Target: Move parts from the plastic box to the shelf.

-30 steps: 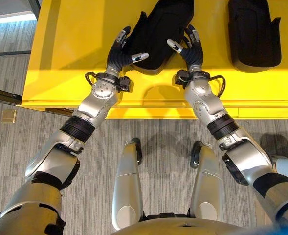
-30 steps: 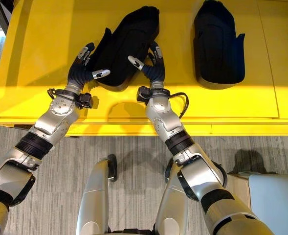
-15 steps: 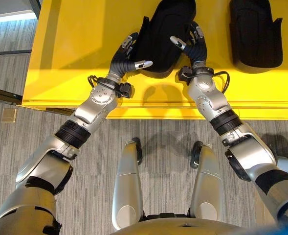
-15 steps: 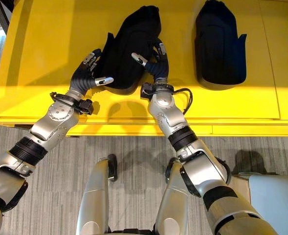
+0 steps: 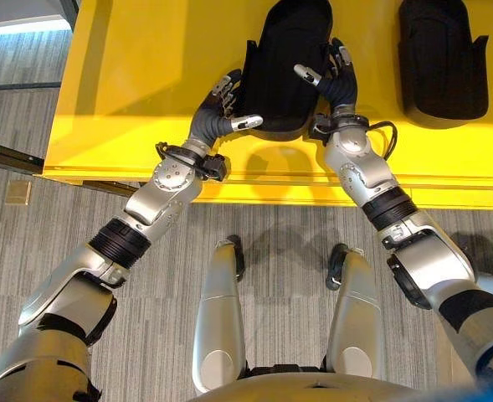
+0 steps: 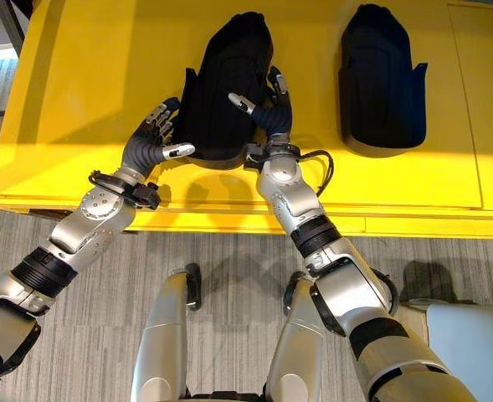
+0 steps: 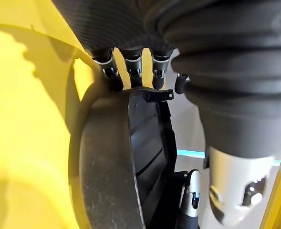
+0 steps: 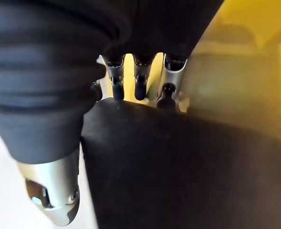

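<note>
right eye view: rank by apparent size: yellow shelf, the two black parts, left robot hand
1. yellow shelf
2. black part between the hands and black part to its right: look alike, not ranked
3. left robot hand, smallest

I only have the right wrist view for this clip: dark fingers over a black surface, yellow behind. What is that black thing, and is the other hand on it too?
Observer: It is a black moulded part lying on the yellow shelf. The right hand is at one side of it, the left hand at the opposite side.
Operator: Is the left hand closed round it?
Observer: No. In the left wrist view its fingers reach straight to the part's rim.
Operator: Anything else on the shelf?
Observer: A second black part lies apart from the first, on the robot's right, with neither hand touching it.
</note>
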`<state>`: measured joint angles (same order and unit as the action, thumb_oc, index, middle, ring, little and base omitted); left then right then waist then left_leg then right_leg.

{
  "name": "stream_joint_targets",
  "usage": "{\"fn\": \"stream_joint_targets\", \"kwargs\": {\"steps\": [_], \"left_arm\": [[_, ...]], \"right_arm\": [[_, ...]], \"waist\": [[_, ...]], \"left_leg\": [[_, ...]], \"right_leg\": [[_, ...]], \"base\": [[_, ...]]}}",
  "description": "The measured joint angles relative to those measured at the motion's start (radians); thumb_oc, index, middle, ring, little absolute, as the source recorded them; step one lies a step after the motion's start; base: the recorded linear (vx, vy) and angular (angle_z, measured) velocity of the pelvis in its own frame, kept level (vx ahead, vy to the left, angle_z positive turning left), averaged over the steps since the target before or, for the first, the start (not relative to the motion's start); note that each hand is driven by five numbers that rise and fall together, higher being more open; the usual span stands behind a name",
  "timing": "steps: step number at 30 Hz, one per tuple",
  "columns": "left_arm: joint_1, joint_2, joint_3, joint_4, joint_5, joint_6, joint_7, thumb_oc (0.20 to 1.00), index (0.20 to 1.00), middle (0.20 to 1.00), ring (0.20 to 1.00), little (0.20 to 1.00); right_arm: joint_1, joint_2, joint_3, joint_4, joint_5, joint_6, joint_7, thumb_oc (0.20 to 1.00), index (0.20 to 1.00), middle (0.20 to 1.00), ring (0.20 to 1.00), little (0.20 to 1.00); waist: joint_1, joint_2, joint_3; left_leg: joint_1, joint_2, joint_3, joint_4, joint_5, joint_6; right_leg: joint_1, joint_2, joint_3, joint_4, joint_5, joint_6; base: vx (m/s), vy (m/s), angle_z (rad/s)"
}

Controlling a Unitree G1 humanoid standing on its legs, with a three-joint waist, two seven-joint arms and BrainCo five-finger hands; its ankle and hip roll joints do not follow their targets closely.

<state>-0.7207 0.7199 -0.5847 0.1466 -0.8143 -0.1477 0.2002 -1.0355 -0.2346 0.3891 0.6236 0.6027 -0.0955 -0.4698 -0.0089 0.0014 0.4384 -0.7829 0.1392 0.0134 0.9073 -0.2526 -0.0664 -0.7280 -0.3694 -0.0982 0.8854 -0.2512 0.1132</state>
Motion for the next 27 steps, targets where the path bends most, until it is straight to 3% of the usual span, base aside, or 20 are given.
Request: {"fn": "stream_joint_targets", "kwargs": {"steps": [27], "left_arm": [[0.018, -0.03, 0.024, -0.004, -0.002, -0.024, 0.006, 1.0, 1.0, 1.0, 1.0, 1.0]], "right_arm": [[-0.113, -0.003, 0.022, 0.15, -0.019, 0.006, 0.003, 1.0, 1.0, 1.0, 1.0, 1.0]], "waist": [[0.017, 0.002, 0.003]], "left_leg": [[0.004, -0.001, 0.0, -0.016, 0.008, -0.002]], "right_leg": [[0.0, -0.002, -0.002, -0.004, 0.0, 0.0]], "base": [[0.0, 0.0, 0.0]]}}
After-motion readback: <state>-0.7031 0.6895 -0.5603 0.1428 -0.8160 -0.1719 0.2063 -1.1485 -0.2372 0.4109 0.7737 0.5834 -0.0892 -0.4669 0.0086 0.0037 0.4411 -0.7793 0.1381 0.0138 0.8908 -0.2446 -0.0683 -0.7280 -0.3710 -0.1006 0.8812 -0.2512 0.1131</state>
